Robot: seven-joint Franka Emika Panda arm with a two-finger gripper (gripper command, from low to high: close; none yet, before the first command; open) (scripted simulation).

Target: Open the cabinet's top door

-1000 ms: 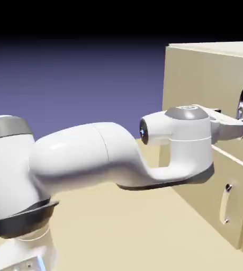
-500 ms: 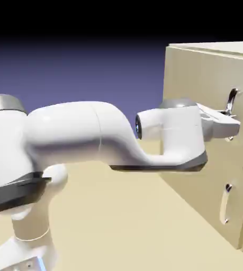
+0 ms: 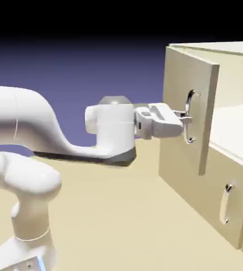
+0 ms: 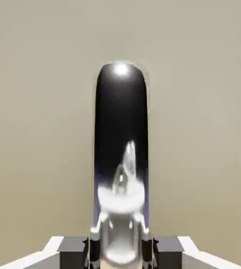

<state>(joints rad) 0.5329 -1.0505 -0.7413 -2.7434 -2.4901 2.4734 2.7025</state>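
Cabinet (image 3: 232, 143) on the exterior view's right, its top door (image 3: 189, 106) swung well open, and you have its handle (image 3: 189, 116) in the pincer (image 3: 186, 119); the two fingertips are closed on the curved silver bar, one on each side, pinching it with no wider gap than the bar itself. Look through the hand view: the bar runs upright from between the tips, dark and mirror-like up top, bright with reflections lower down; behind it you see the door's flat beige face, with its edge towards the right of that picture and a dark and violet strip beyond.

Move outward now; your white arm (image 3: 33, 122) reaches in from the exterior view's left, the hand level with the handle, the wrist just behind it; the door stands out from the cabinet's front, and past its free edge you can see into the upper compartment (image 3: 234, 79), pale inside, with a light flat floor (image 3: 240, 127); below that, the lower door (image 3: 213, 185) sits shut, its own shorter handle (image 3: 226, 204) upright and well apart from your pincer; behind everything, the backdrop (image 3: 91, 69) goes from violet to black.
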